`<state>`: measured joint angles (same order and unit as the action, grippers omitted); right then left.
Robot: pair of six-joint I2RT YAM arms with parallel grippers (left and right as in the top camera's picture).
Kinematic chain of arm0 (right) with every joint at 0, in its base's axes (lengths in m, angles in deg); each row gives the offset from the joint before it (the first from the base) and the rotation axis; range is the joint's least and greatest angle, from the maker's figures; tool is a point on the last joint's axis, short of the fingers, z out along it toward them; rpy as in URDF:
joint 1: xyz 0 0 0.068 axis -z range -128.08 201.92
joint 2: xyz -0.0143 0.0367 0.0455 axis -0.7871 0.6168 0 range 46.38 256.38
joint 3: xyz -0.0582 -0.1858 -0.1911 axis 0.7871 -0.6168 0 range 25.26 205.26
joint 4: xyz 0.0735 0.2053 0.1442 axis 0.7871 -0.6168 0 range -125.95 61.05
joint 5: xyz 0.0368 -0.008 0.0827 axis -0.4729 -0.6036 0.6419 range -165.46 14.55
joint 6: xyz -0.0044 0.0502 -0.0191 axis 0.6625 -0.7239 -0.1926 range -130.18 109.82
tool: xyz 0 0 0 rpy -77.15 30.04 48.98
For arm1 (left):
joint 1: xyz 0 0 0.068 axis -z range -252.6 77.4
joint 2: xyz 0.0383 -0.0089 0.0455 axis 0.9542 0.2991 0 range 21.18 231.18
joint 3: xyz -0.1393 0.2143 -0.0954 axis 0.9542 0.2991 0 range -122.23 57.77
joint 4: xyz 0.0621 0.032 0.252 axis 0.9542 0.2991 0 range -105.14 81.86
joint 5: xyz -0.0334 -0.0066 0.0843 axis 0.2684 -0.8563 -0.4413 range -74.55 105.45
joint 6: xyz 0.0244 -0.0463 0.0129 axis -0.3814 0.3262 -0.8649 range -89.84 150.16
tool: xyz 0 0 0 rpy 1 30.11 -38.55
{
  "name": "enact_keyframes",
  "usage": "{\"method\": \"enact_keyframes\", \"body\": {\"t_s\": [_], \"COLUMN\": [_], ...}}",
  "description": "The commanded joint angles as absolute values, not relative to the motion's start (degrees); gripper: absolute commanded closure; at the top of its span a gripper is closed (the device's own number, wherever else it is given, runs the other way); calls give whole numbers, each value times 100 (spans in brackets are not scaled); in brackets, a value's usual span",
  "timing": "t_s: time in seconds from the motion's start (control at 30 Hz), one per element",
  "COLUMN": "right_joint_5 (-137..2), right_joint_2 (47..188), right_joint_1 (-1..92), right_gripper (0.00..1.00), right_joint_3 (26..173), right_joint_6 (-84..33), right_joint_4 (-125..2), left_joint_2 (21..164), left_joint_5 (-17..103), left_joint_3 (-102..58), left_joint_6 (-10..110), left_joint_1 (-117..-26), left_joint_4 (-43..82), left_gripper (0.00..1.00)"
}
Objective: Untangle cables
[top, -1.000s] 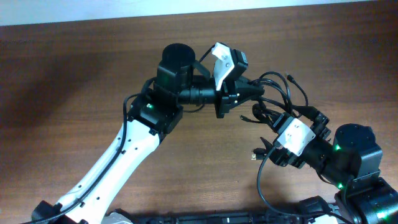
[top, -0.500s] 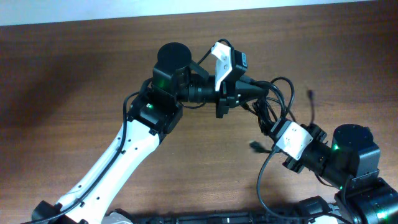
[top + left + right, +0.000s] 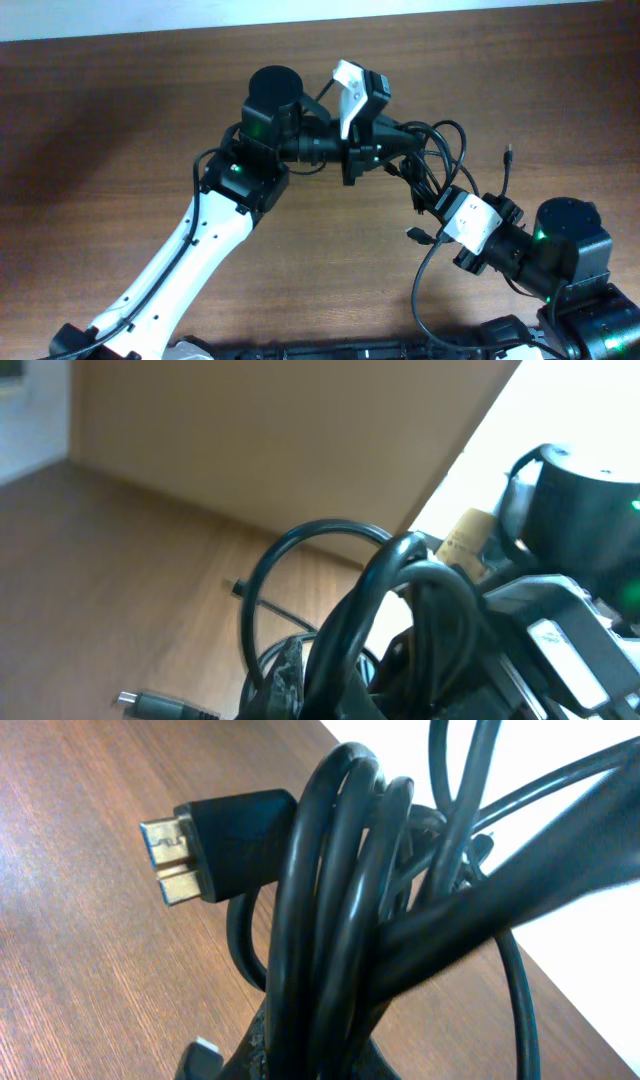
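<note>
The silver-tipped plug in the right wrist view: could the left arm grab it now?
Probably not: the left gripper looks clamped on the cables, and the plug sits by the right gripper.

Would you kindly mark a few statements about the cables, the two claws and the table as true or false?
1. The cables are bunched between the left claw and the right claw. True.
2. The table is white. False: the table is brown wood.
3. A plug with a metal tip sticks out of the bunch in the right wrist view. True.
4. The cables lie flat on the table, each one separate. False: they are looped and wound around one another, and the bunch is held up at the claws.
</note>
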<state>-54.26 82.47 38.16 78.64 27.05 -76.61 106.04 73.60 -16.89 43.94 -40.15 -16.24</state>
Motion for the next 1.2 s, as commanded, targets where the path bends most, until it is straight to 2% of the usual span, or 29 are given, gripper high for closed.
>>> {"method": "enact_keyframes", "body": {"t_s": [0.0, 0.1, 0.17, 0.33, 0.37, 0.43, 0.63, 0.87, 1.1, 1.13, 1.17], "right_joint_5": [-4852, -4513, -4447, -3982, -3945, -3964, -4108, -4626, -4832, -4832, -4832], "right_joint_2": [8182, 8182, 8182, 8182, 8182, 8182, 8182, 8182, 8182, 8182, 8182], "right_joint_1": [3805, 3805, 3805, 3805, 3805, 3805, 3807, 3807, 3807, 3807, 3807], "right_gripper": [96, 96, 96, 96, 96, 96, 96, 96, 96, 96, 96], "right_joint_3": [7958, 7958, 7958, 7958, 7958, 7958, 7958, 7958, 7958, 7958, 7958], "right_joint_6": [2681, 2467, 2417, 2187, 2183, 2045, 1521, 290, 19, 19, 17], "right_joint_4": [-7742, -7667, -7621, -7219, -7158, -7090, -6767, -5989, -5790, -5779, -5779], "left_joint_2": [10506, 10506, 10506, 10506, 10506, 10506, 10506, 10504, 10246, 10193, 10126], "left_joint_5": [5909, 5504, 5461, 5463, 5467, 5535, 6180, 6267, 7109, 7340, 7644], "left_joint_3": [-1730, -1730, -1730, -1730, -1730, -1730, -1730, -1730, -1730, -1730, -1730], "left_joint_6": [5092, 5162, 5157, 5155, 5155, 4995, 4047, 4106, 3839, 3568, 3238], "left_joint_1": [-4496, -4502, -4502, -4502, -4502, -4502, -4502, -4505, -4688, -4736, -4787], "left_joint_4": [-1338, -929, -785, -547, -494, -365, -155, -153, -155, -151, -149], "left_gripper": [100, 96, 85, 19, 11, 1, 1, 1, 0, 2, 10]}}
